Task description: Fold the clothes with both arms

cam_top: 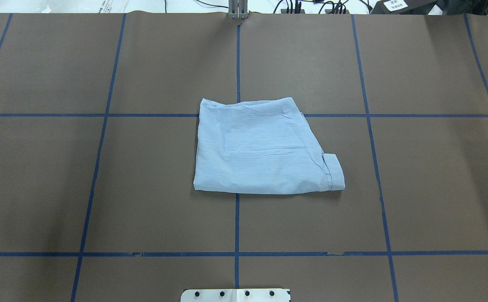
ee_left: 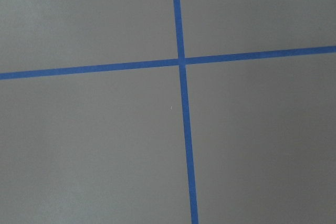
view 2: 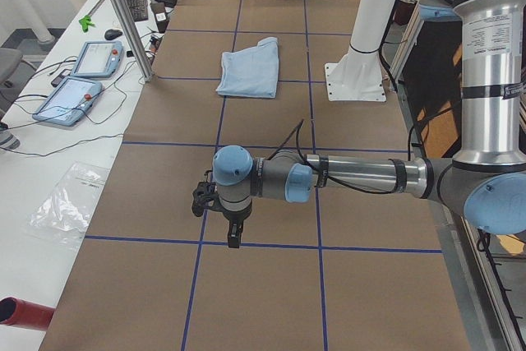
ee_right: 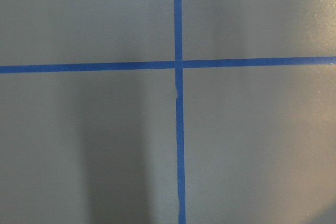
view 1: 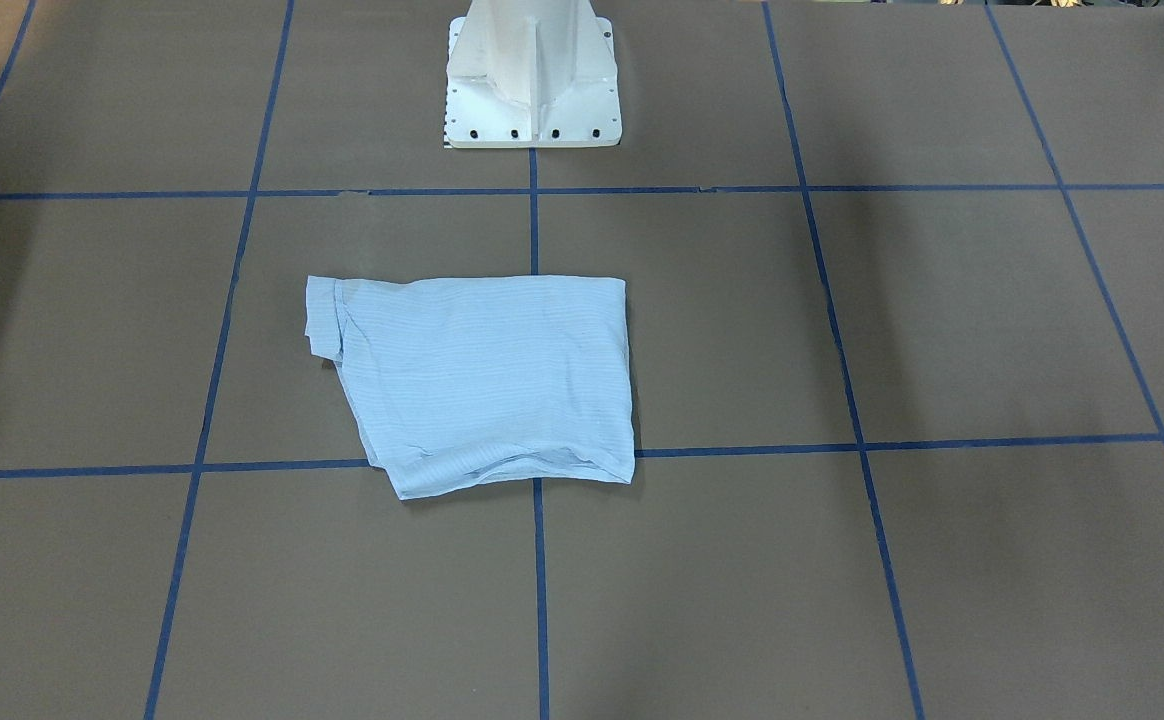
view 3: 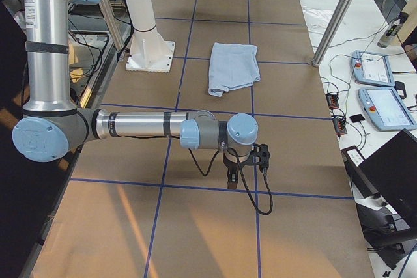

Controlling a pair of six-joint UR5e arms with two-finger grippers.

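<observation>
The light blue striped shirt [view 1: 482, 380] lies folded into a compact, roughly square bundle at the middle of the brown table [cam_top: 38, 176], with a cuff or sleeve end sticking out at one corner [cam_top: 334, 172]. It also shows in the side views [view 2: 251, 67] [view 3: 233, 66]. Neither arm touches it. My left gripper [view 2: 234, 236] hangs over the table's left end, far from the shirt. My right gripper [view 3: 231, 177] hangs over the right end. Both point down over blue tape crossings. I cannot tell whether they are open or shut. The wrist views show only table and tape.
The white pedestal base [view 1: 532, 80] stands behind the shirt at the robot's side. Blue tape lines [cam_top: 236, 222] grid the table. Two teach pendants [view 2: 78, 88] and cables lie on the side bench past a metal post [view 2: 123, 18].
</observation>
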